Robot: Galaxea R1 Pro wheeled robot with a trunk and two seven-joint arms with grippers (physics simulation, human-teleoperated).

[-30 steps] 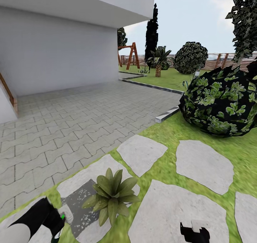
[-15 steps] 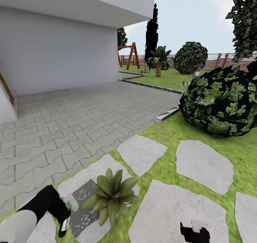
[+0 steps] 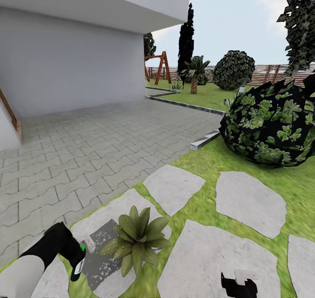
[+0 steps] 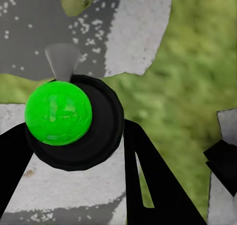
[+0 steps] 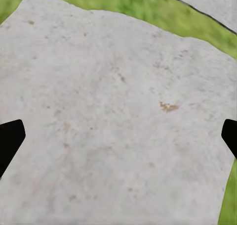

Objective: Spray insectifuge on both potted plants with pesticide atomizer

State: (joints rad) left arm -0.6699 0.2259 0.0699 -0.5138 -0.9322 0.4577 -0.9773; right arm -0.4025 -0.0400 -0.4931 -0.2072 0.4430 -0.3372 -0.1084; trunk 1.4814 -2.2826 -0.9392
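My left gripper (image 3: 78, 258) is clamped around the pesticide atomizer (image 4: 61, 113), jaws on either side of its dark body, bright green cap facing my wrist camera. It sits low, just beside the potted plant (image 3: 138, 239), whose stepping stone (image 3: 127, 202) wears a dark speckled patch (wet-looking). My right gripper (image 3: 238, 285) hangs over another pale stone (image 5: 118, 116), jaws spread wide, holding nothing. Grass (image 3: 205, 206) runs between the slabs.
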